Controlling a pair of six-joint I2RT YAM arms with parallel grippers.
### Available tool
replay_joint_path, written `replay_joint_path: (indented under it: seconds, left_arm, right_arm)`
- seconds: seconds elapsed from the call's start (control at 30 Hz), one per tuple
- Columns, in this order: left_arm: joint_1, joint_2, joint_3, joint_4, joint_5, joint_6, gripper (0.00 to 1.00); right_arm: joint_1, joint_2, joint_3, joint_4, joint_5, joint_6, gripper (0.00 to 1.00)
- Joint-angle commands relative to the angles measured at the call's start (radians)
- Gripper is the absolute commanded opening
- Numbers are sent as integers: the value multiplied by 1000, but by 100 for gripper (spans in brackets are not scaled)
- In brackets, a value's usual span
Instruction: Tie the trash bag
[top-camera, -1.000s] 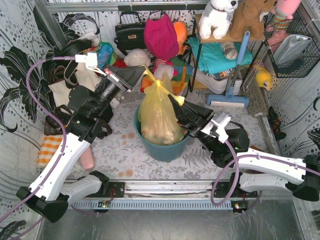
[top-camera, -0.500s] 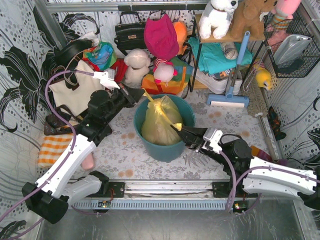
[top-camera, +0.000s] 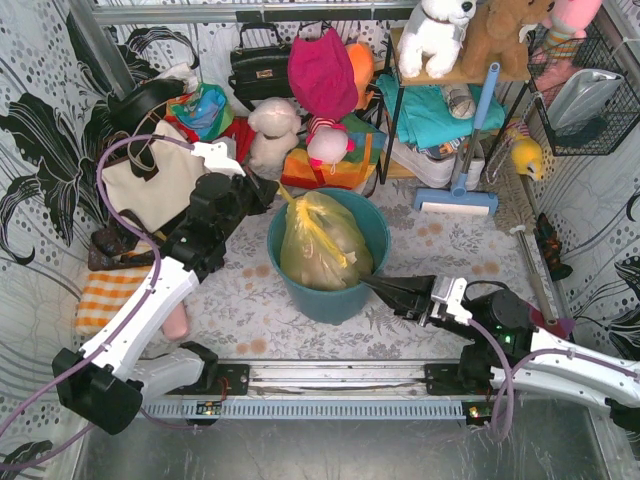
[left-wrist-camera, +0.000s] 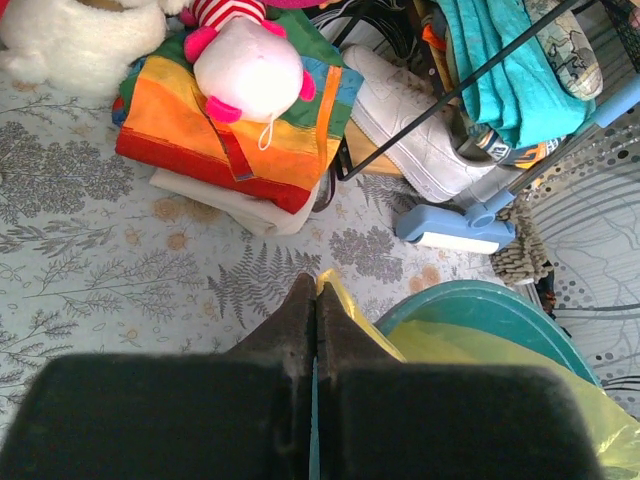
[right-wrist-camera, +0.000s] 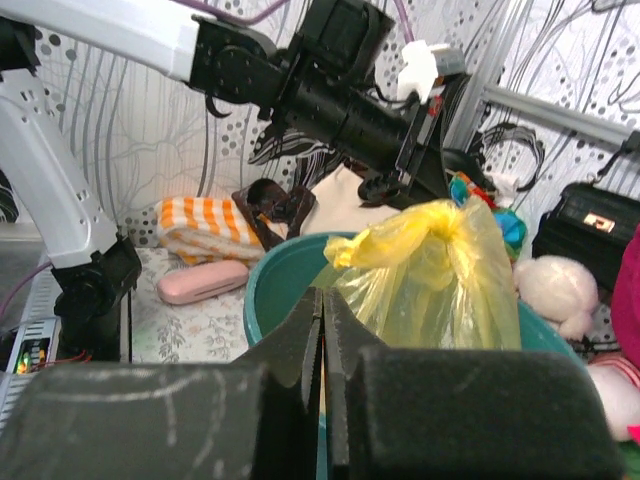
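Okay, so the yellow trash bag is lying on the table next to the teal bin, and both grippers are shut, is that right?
Not quite. The trash bag sits inside the teal bin, not beside it on the table; the top external view shows this. The rest holds: the left gripper and the right gripper are both shut.

A thin translucent yellow-green plastic trash bag (top-camera: 322, 240) sits in the round teal plastic bin (top-camera: 330, 298) at the middle of the bench (top-camera: 250, 290). The left hand (top-camera: 270, 190) lies just behind and left of the bin, on a tail of the bag. The right hand (top-camera: 370, 285) lies at the bin's front right rim. Far left stands a cream fabric tote bag (top-camera: 150, 185), with an orange-striped folded cloth (top-camera: 98, 298) in front of it. A blue flat sweeper head (top-camera: 456, 203) lies behind the bin to the right.
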Motion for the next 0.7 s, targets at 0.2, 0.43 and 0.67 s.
replay_joint_path:
  seconds: [0.2,0.43,0.67]
  left_arm:
    - [7,-15,49,37,90,16,0]
    - [7,-29,40,38,123,0,0]
    - [6,-35,38,50,146,-12,0]
  right_arm:
    - [7,93,51,-43,41,-52,47]
    - [7,246,26,264,87,-263,62]
    - [7,379,11,596,133,-369,49]
